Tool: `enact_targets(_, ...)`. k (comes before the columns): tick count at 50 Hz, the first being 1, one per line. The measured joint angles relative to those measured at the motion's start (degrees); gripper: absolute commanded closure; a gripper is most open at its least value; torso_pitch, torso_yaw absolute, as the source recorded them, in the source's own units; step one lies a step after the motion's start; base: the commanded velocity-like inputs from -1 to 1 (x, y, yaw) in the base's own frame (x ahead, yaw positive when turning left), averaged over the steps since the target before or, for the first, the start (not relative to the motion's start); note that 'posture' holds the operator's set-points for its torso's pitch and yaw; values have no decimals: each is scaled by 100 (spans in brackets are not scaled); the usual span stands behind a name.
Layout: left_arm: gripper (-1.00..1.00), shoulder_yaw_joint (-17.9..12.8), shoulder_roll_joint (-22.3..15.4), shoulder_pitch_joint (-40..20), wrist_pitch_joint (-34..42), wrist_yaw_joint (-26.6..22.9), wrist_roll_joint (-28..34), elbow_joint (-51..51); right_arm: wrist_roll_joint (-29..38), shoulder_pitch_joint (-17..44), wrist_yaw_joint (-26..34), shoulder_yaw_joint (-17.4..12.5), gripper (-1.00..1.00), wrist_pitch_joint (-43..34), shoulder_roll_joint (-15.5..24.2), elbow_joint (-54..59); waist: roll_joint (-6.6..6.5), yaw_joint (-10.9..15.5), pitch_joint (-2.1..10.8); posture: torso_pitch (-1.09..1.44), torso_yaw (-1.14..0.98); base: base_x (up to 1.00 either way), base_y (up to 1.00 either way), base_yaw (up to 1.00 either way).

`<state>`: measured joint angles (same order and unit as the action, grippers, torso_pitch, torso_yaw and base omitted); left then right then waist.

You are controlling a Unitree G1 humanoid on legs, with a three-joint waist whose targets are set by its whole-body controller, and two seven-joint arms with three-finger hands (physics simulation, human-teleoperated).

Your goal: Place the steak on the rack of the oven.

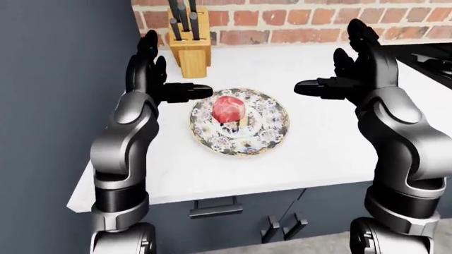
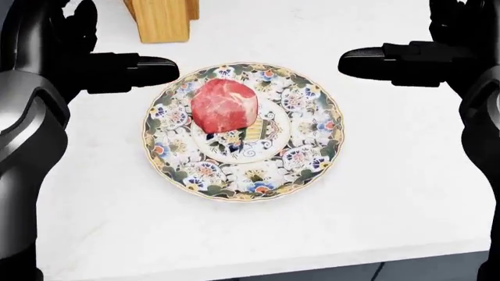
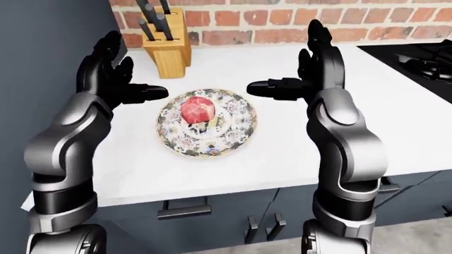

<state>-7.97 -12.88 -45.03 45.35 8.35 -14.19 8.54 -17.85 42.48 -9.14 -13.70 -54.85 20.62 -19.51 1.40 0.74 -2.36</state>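
The steak (image 2: 224,105), red and raw, lies on a patterned plate (image 2: 305,161), a little up and left of its middle in the head view. The plate sits on a white counter (image 2: 391,199). The left hand (image 1: 150,74) is raised just left of the plate, fingers spread wide and pointing up, thumb reaching toward the steak without touching it. The right hand (image 1: 360,66) stands the same way to the plate's right, wide and holding nothing. A knife block (image 1: 189,45) stands above the plate by a brick wall (image 1: 282,21). Grey drawers (image 3: 212,209) run below the counter.
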Motion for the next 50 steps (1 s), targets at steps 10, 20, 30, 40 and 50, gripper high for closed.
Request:
enact_targets(10,-100,1,19,27,-39,-7,22,-19,-67,-27,30,10,-100,-11,-6,-47,-20,-18,-10,0,0,0,0,0)
enact_targets(20,-100,-12,14,10,-48,-18,23,-23,-19,33,23,62,-100,-35,16,-79,-27,-32,-34,0,0,0,0,0)
enact_targets(30,-100,-178,-135,-90,57,107,-86,146,560,431,315,556,-100,228,-159,704,-78,-81,-32,0,0,0,0,0)
enact_targets(40,-100,-148,-196,-86,8,159,-192,64,1653,1295,1159,938,-100,960,-544,2436,-155,-93,-48,0,0,0,0,0)
enact_targets(50,-100,-141,-212,-120,63,195,-241,125,2223,1980,1719,1148,-100,1547,-948,3713,-170,-90,0,0,0,0,0,0)
